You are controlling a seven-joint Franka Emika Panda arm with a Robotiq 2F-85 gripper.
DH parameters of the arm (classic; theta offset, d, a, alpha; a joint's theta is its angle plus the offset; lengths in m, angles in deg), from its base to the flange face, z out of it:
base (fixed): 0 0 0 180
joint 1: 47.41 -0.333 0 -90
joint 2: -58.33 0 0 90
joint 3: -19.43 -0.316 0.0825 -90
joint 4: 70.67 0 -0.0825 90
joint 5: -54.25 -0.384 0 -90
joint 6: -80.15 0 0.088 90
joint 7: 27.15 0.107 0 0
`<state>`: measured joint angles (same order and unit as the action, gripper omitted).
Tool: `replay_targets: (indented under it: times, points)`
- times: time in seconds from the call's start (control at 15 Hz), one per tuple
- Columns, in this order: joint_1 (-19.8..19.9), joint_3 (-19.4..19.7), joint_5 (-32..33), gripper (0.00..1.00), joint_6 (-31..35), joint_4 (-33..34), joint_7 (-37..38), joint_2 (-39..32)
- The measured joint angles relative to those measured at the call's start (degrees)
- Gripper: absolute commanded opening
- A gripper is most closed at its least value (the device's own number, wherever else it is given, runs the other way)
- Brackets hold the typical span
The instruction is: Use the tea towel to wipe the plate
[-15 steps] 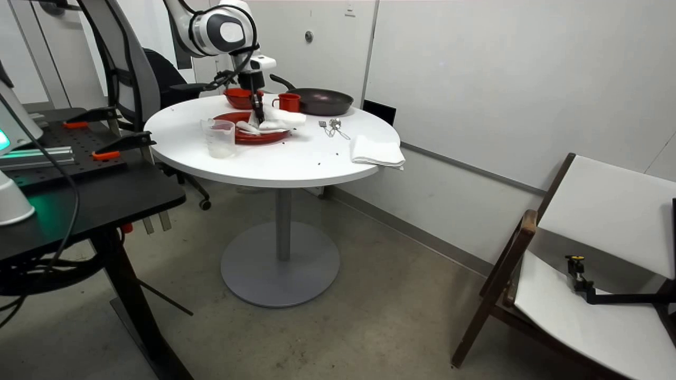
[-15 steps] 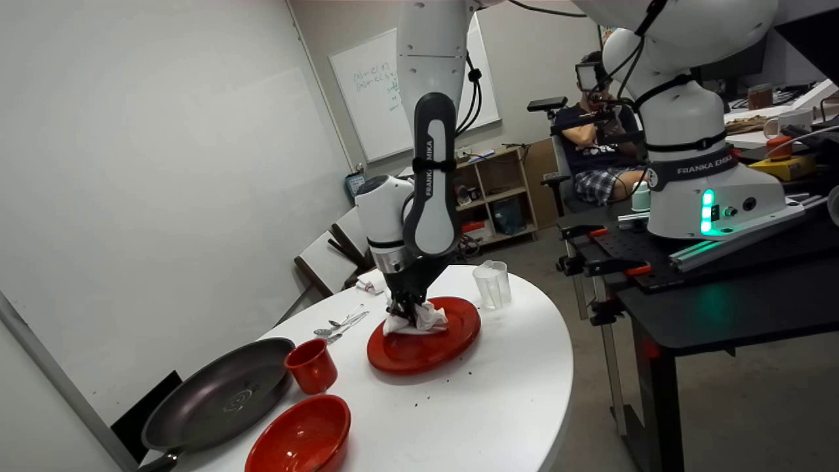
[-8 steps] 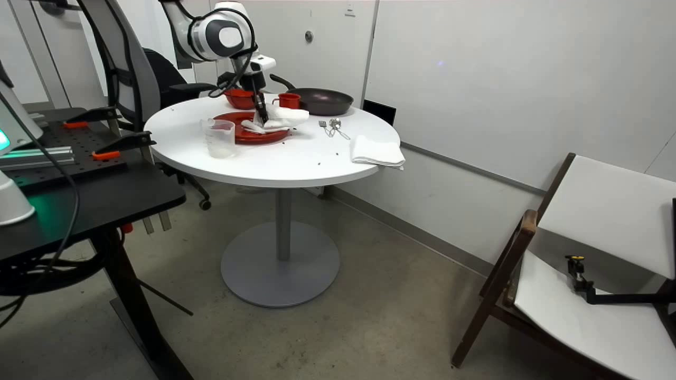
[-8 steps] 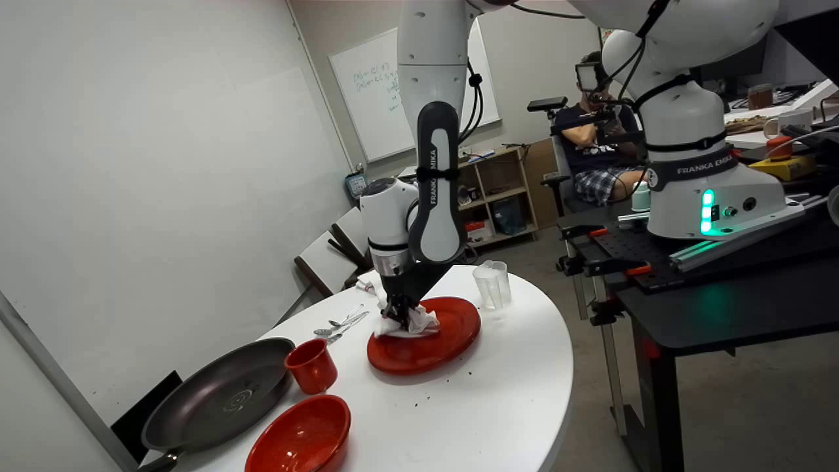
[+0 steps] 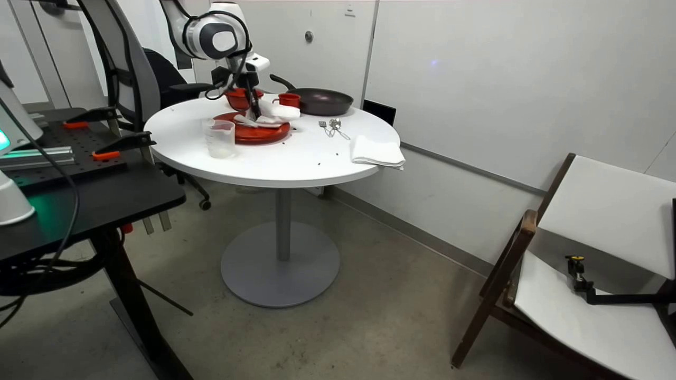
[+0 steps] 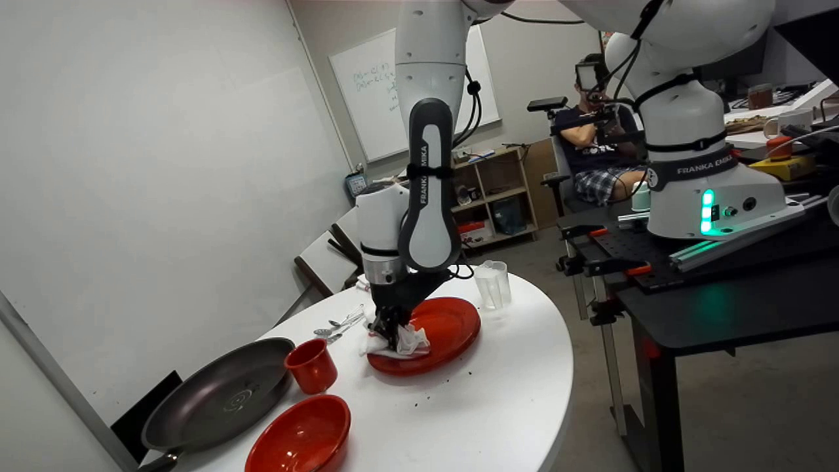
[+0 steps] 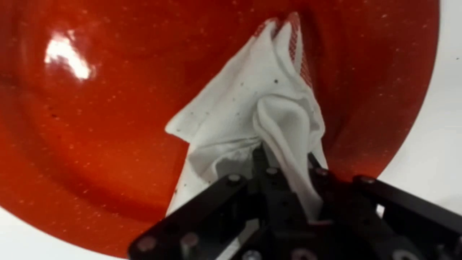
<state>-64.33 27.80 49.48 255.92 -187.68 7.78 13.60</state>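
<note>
Your tool (image 7: 287, 162) is closed on the tea towel (image 7: 227, 108), a fold of it pinched between the two fingers and poking up. Fingers point down, seen in both exterior views. Towel whitish, crumpled, red weave at its far tip, dotted with dark specks (image 7: 276, 81). It lies on the red plate (image 7: 108, 151), to one side of it, wide stretches of bare red showing; in both exterior views part of the towel reaches past the plate's rim. Whether that part touches the round white counter (image 5: 296, 166) below, you can't tell from here.

Plate flat on that counter. Just beside it, upright, a clear plastic cup (image 5: 221, 141). Also near: a few metal utensils (image 5: 335, 125), lying loose between the plate and a folded white cloth (image 5: 376, 152). The folded cloth hangs a little over the counter's edge.

On another side you have a red mug (image 6: 314, 368), just beside the black frying pan (image 6: 203, 400), and a red bowl (image 6: 300, 434) near the mug. More dark specks (image 6: 470, 373) lie on the counter by the plate.

Past the counter, in an exterior view, the arm's white base (image 6: 675, 203) stands well apart, lights green; a person (image 6: 593, 151) sits in the background.
</note>
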Motion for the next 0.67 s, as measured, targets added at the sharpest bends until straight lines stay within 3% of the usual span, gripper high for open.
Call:
replay_targets:
  times: [0.4,0.67]
  points:
    - [4.27,-4.85,-4.34,0.05,0.00,0.73,-5.84,0.00]
    - [1.22,-0.54,-5.43,0.05,0.26,0.75,-5.68,-0.34]
